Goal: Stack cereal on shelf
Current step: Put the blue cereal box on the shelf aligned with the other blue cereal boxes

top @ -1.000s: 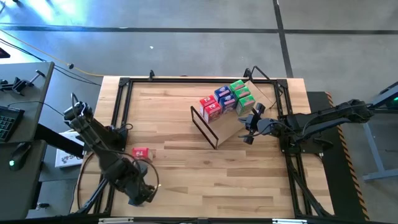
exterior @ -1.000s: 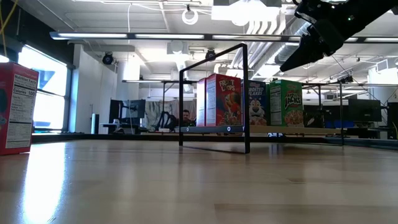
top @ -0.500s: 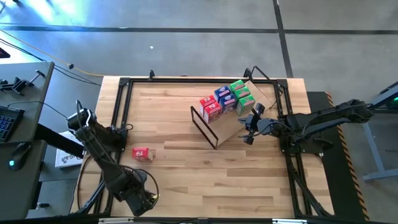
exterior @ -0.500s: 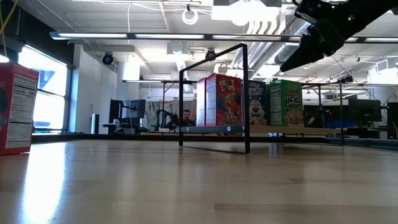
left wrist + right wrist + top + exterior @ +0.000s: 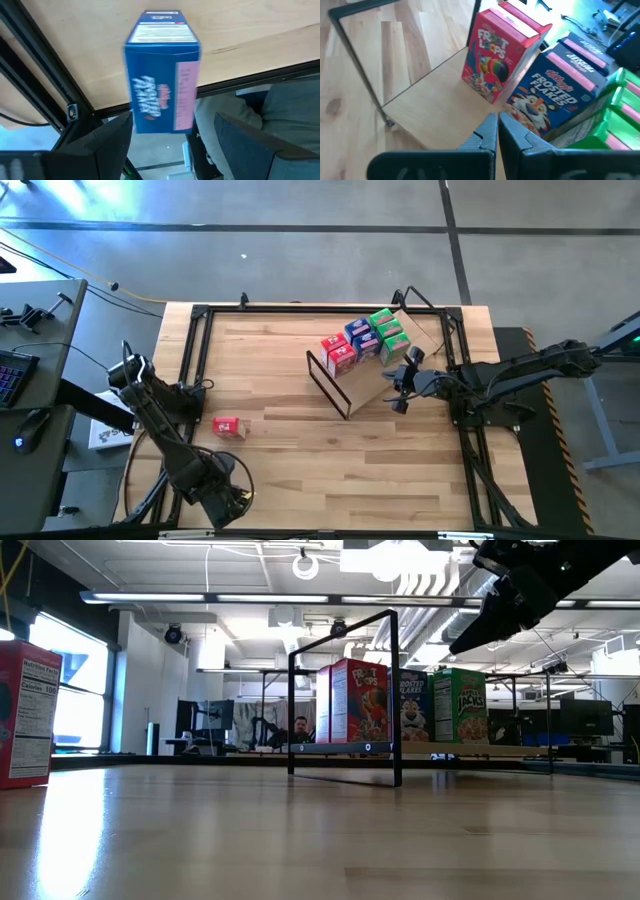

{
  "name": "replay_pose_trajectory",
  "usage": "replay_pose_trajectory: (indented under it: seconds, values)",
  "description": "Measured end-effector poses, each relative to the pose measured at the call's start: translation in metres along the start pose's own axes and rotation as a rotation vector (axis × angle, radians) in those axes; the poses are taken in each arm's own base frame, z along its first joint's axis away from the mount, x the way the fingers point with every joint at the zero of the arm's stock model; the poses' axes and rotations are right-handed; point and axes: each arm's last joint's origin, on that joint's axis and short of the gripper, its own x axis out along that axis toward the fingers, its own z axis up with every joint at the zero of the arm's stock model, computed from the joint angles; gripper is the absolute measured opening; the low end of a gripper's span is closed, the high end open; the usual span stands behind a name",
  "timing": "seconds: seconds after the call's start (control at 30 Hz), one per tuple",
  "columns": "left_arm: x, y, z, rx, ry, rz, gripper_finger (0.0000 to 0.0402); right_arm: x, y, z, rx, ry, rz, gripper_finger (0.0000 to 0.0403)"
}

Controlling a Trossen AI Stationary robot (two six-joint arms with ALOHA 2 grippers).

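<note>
My left gripper (image 5: 228,498) is at the table's near left corner, part open at a blue cereal box (image 5: 162,75). My right gripper (image 5: 403,380) is shut and empty, just off the right side of the shelf (image 5: 372,383), a slanted plywood board with a black wire frame (image 5: 326,383) at its lower edge. Red (image 5: 340,353), blue (image 5: 362,338) and green (image 5: 388,330) cereal boxes stand in rows on the board. They also show in the right wrist view: red (image 5: 492,55), blue (image 5: 555,95), green (image 5: 615,115). One red box (image 5: 227,426) stands alone on the table. My left gripper does not yet hold the blue box, which shows between the two fingers (image 5: 107,140). The box stands on the table, its small end face (image 5: 165,32) toward me, by the table's near edge.
A black metal frame (image 5: 195,350) runs round the tabletop. The middle and near right of the wooden table (image 5: 340,470) hold no objects. In the low view the lone red box (image 5: 25,710) is at the far left, and a person (image 5: 298,727) sits far behind the table.
My left gripper has gone a little toward the table's near edge, its arm swinging with it. My right gripper and the boxes on the shelf have kept still.
</note>
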Motion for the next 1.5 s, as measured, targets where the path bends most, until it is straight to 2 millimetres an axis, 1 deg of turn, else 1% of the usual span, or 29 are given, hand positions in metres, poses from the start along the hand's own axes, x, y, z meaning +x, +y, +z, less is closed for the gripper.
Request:
replay_pose_trajectory:
  seconds: [0.1, 0.37, 0.63, 0.87, 1.0, 1.1, 1.17, 1.23, 1.33, 1.43, 1.5]
  values:
    - [-0.002, 0.001, 0.000, -0.008, -0.003, 0.006, 0.0273, 0.000, 0.000, 0.001, 0.001, -0.006, 0.011, 0.0000]
    - [0.009, 0.003, 0.000, -0.011, 0.006, 0.018, 0.0273, 0.000, 0.000, 0.000, 0.001, -0.004, 0.015, 0.0000]
    - [0.011, 0.002, 0.001, 0.008, -0.008, 0.010, 0.0270, 0.000, 0.001, 0.000, 0.003, -0.003, 0.023, 0.0000]
    - [0.029, -0.004, -0.002, 0.080, -0.033, 0.039, 0.0232, 0.000, 0.001, 0.000, 0.003, -0.001, 0.049, 0.0000]
    - [0.028, -0.006, 0.003, 0.171, -0.096, 0.014, 0.0204, 0.000, 0.002, 0.000, 0.004, 0.000, 0.069, 0.0000]
    - [0.021, -0.009, 0.017, 0.281, -0.147, 0.023, 0.0188, 0.000, 0.003, 0.001, 0.016, -0.004, 0.115, 0.0000]
    - [0.016, -0.015, 0.031, 0.378, -0.171, 0.034, 0.0181, -0.001, 0.005, 0.003, 0.022, -0.002, 0.160, 0.0002]
    - [0.011, -0.022, 0.047, 0.492, -0.198, 0.053, 0.0178, -0.002, 0.006, 0.006, 0.032, -0.007, 0.221, 0.0013]
    - [0.002, -0.036, 0.079, 0.666, -0.257, 0.057, 0.0177, -0.003, 0.009, 0.006, 0.052, -0.001, 0.310, 0.0049]
    - [-0.007, -0.049, 0.113, 0.819, -0.297, 0.057, 0.0177, -0.006, 0.013, 0.005, 0.074, 0.011, 0.363, 0.0098]
    - [-0.013, -0.060, 0.136, 0.909, -0.323, 0.013, 0.0177, -0.008, 0.017, 0.005, 0.079, 0.015, 0.388, 0.0132]
